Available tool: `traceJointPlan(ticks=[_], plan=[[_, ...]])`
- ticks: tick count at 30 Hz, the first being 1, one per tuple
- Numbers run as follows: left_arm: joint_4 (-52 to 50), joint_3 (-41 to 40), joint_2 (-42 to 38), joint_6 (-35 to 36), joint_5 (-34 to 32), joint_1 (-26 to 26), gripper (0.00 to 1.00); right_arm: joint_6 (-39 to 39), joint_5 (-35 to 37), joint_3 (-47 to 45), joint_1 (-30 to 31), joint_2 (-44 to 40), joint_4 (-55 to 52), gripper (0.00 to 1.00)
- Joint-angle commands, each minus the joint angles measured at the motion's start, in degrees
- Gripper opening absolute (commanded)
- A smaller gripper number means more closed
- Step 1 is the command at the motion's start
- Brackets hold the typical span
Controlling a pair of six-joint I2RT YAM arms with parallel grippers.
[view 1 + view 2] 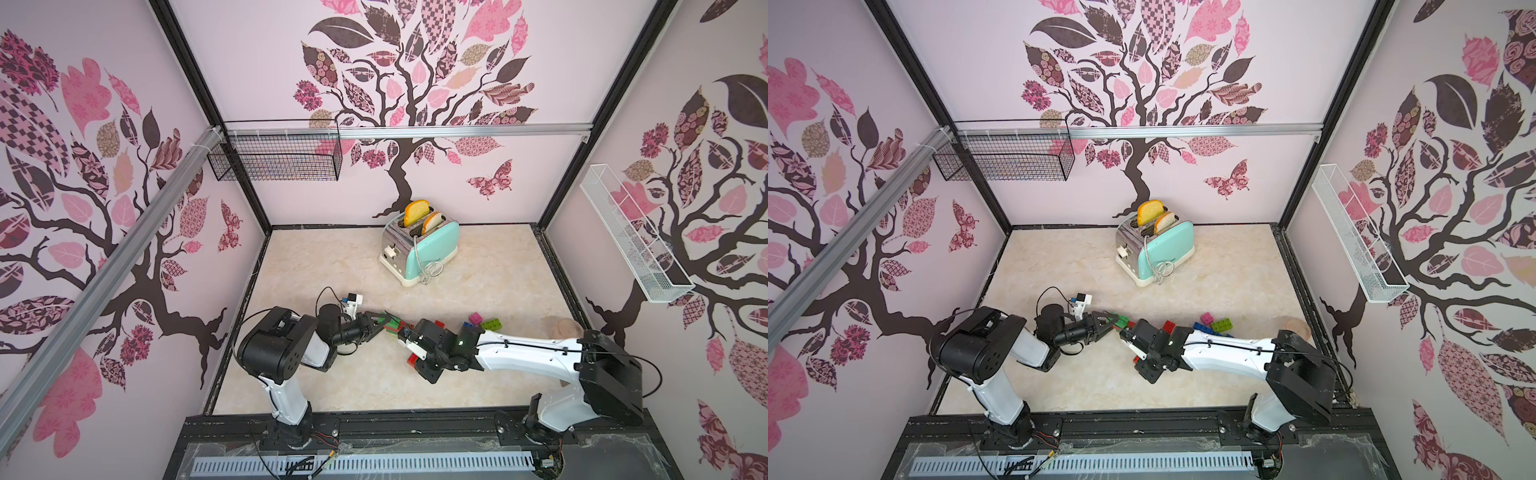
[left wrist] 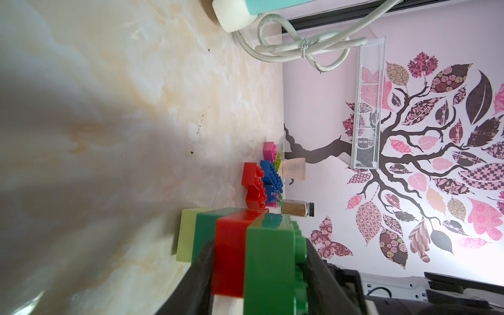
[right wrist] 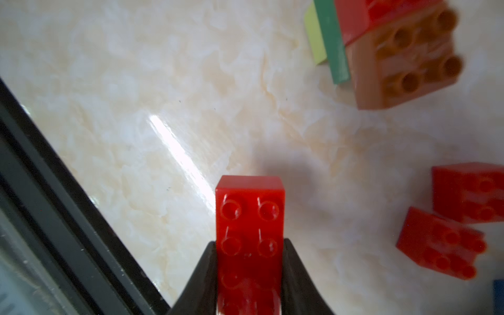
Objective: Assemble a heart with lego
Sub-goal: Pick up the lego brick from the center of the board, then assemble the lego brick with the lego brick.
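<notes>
Bricks fill both claws: right gripper (image 3: 250,241) pinches a red brick (image 3: 250,207) between its jaws; left gripper (image 2: 259,272) clamps a green-and-red brick stack (image 2: 231,237) jutting past its jaws.

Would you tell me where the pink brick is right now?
In a top view, the pink brick lies on the table toward the robot's right, beside the lime brick.

The desk (image 3: 136,81) has a glossy, marble-look surface throwing back a bright streak of light. The red brick (image 3: 249,218) and the stacked bricks (image 2: 270,259) are smooth, shiny hard plastic, the right end effector (image 3: 249,242) matt black. The toaster (image 1: 436,249) shows glossy mint sides and a mirror-bright metal end; the cup (image 2: 294,170) looks pebbled, perhaps frosted glass.
</notes>
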Motion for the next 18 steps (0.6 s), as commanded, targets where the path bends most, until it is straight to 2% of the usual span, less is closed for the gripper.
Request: traceJointPlan(ticks=[1, 7, 13, 18], plan=[[0.84, 0.74, 0.77, 1.58, 1.32, 0.53, 0.34, -6.78, -3.30, 4.24, -3.34, -2.55, -3.03, 0.19], [0.50, 0.80, 1.01, 2.61, 2.50, 0.69, 0.34, -13.26, -7.26, 11.90, -10.46, 1.38, -5.52, 0.19], [1.58, 1.23, 2.14, 2.34, 4.30, 1.30, 0.34, -22.49, -17.89, 17.10, -17.24, 6.43, -6.18, 0.20], [2.00, 1.62, 2.87, 1.93, 6.00, 2.40, 0.34, -26.17, -18.76, 19.65, -18.10, 10.05, -10.11, 0.17]])
